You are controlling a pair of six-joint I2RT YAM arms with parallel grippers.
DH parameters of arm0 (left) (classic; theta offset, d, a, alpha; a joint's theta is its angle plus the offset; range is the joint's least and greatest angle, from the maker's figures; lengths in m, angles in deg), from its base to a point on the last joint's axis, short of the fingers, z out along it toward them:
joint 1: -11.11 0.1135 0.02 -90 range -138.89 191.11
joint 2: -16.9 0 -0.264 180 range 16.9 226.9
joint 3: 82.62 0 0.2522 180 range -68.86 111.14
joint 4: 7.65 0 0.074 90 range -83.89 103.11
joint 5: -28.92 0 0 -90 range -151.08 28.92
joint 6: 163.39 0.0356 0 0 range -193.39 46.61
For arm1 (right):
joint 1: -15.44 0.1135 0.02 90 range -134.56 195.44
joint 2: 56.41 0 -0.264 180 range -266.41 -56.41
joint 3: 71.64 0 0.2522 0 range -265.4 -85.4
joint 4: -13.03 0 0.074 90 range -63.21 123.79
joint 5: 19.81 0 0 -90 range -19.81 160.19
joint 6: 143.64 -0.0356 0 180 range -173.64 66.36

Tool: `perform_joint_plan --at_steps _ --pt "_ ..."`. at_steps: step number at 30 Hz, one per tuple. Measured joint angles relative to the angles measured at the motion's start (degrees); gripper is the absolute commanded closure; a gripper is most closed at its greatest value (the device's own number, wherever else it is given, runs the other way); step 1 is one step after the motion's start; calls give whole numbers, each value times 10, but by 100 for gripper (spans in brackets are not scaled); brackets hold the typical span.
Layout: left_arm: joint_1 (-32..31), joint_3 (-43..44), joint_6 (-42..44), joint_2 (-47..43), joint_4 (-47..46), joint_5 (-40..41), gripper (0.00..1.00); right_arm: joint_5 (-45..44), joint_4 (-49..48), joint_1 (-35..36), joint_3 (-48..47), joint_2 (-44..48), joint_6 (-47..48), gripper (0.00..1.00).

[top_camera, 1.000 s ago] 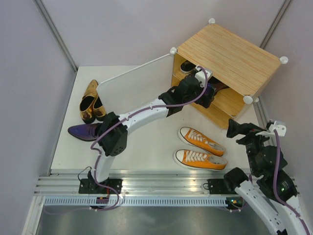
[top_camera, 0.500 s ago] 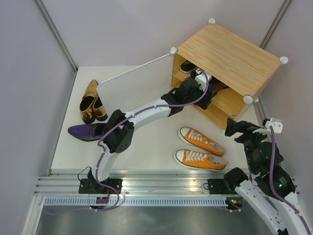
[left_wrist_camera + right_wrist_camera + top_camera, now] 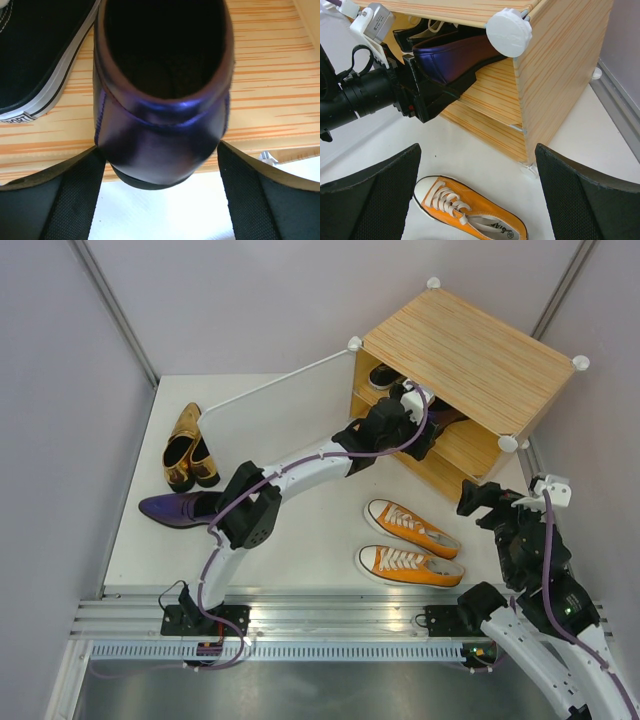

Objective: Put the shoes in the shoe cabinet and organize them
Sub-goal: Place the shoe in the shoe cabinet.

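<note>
Shelving step: purple loafer [image 3: 160,135] sits heel-out on the shoe cabinet [image 3: 470,350] shelf [image 3: 270,75]. The left fingers [image 3: 65,200] flank its heel, gripping or loose I can't tell, while the right fingers [image 3: 370,200] spread empty. Next: make sure the left fingers are closed on the heel.

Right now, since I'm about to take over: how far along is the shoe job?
Done: a black sneaker on the cabinet's shelf. In progress: one loafer on it too, heel overhanging, left pincer flanking it. Left: other loafer, gold pumps, orange sneakers, on the table.
</note>
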Motion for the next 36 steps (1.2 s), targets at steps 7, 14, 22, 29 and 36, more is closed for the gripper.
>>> perform_joint_plan --at_steps 7,14,22,29,36 --pt "3 5 3 7 -4 -4 36 -7 6 0 0 -13 0 2" --pt "3 -8 4 7 -30 -6 59 -13 12 0 0 -35 0 2" --pt "-3 -15 5 7 -54 -8 90 -17 12 0 -1 -54 0 2" --pt "-7 1 -2 16 -54 -13 98 -23 13 0 -1 -62 0 2" --pt "-14 30 -31 41 -55 18 98 -26 13 0 -1 -67 0 2"
